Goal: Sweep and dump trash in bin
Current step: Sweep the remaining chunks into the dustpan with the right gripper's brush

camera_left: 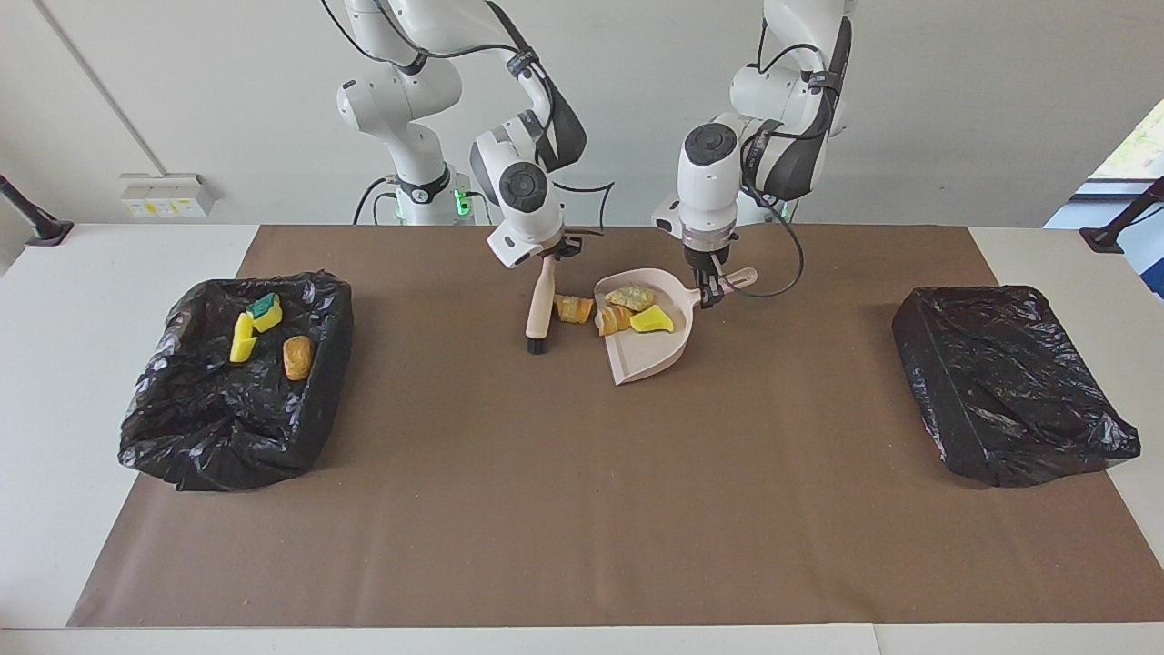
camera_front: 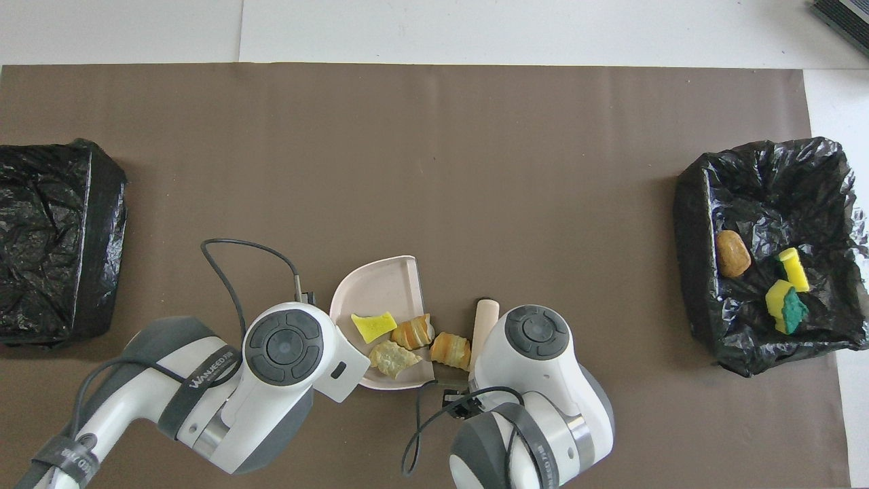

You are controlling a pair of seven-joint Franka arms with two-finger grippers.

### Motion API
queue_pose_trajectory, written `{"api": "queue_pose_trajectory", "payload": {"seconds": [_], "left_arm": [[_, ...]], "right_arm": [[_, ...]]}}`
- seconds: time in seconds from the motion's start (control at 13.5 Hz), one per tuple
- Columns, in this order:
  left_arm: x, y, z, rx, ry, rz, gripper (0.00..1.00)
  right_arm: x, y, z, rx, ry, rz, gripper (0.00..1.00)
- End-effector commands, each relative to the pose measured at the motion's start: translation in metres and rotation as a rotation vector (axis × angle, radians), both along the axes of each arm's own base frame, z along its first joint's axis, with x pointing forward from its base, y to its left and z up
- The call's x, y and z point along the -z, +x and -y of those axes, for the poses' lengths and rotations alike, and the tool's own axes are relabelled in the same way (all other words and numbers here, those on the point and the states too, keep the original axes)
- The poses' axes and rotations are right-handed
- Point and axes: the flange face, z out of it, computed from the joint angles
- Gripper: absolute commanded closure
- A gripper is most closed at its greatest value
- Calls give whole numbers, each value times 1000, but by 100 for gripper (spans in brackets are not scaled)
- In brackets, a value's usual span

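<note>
One orange-brown chunk (camera_left: 573, 307) lies on the surface between the brush (camera_left: 538, 309) and the dustpan (camera_left: 647, 350), just outside its open front edge. Three scraps (camera_left: 637, 310) sit in the pan; three more (camera_left: 264, 332) lie in the bin (camera_left: 182, 428) toward the right arm's end. Right gripper (camera_left: 548, 257) jaws clamp the brush handle; left gripper (camera_left: 708, 293) jaws clamp the pan handle. In my judgement, dumping remains.

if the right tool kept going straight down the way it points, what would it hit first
Probably the brush it already grips; past its bristles, the brown mat. The right tool points down beside the orange bread chunk.
</note>
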Motion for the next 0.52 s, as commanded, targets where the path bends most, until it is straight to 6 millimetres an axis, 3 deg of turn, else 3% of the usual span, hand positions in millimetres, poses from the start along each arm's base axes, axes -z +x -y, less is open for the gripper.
{"api": "queue_pose_trajectory", "payload": {"seconds": [0.0,0.22,0.44], "left_arm": [[0,-9,-3,19,1,20,100],[0,-8,-5,15,1,20,100],[1,-6,-7,8,2,19,100]], "right_arm": [[2,-4,-27,4,147,-9,100],[-14,5,-44,-9,181,-10,100],[-35,3,-28,-97,109,-13,100]]}}
